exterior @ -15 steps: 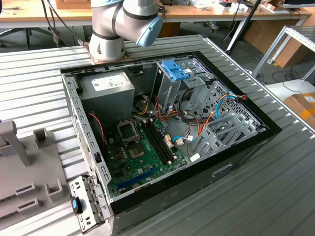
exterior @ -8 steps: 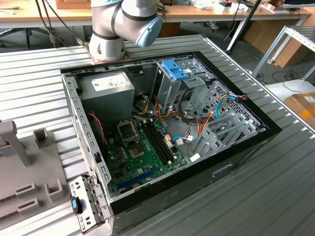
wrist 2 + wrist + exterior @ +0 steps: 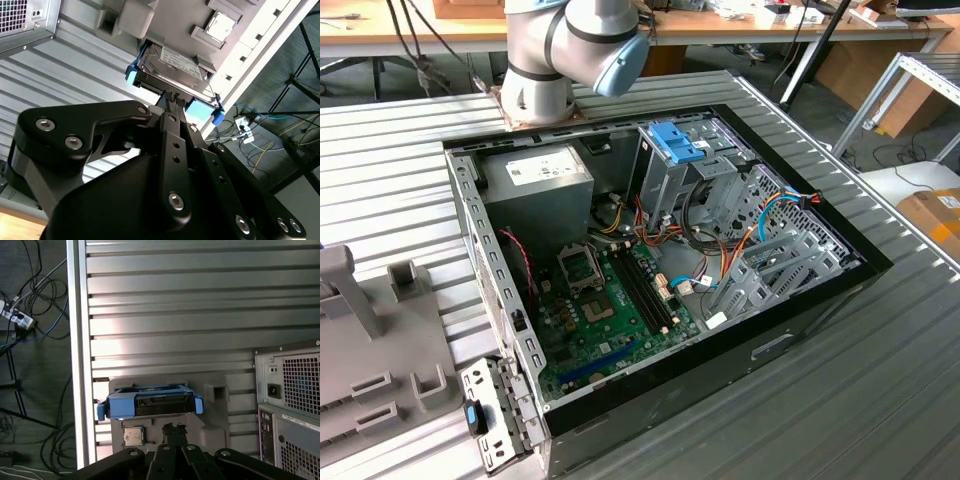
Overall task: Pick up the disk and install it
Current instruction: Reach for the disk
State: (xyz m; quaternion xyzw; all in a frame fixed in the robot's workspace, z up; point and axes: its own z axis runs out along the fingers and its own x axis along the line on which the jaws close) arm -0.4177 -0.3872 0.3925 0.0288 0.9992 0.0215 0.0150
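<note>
**A:** What is the biggest thing here?
**B:** The ribbed table (image 3: pixel 880 400). An open computer case (image 3: pixel 800 330) sits on it, and the robot arm (image 3: pixel 570 50) stands by the case.
**A:** Where is the disk?
**B:** A grey holder (image 3: pixel 220 415) lies on the table near the case. The disk (image 3: pixel 150 402) rests in it.
**A:** And the gripper?
**B:** The gripper (image 3: pixel 175 430) hangs close to the disk. Its fingers are pressed together and hold nothing.
</note>
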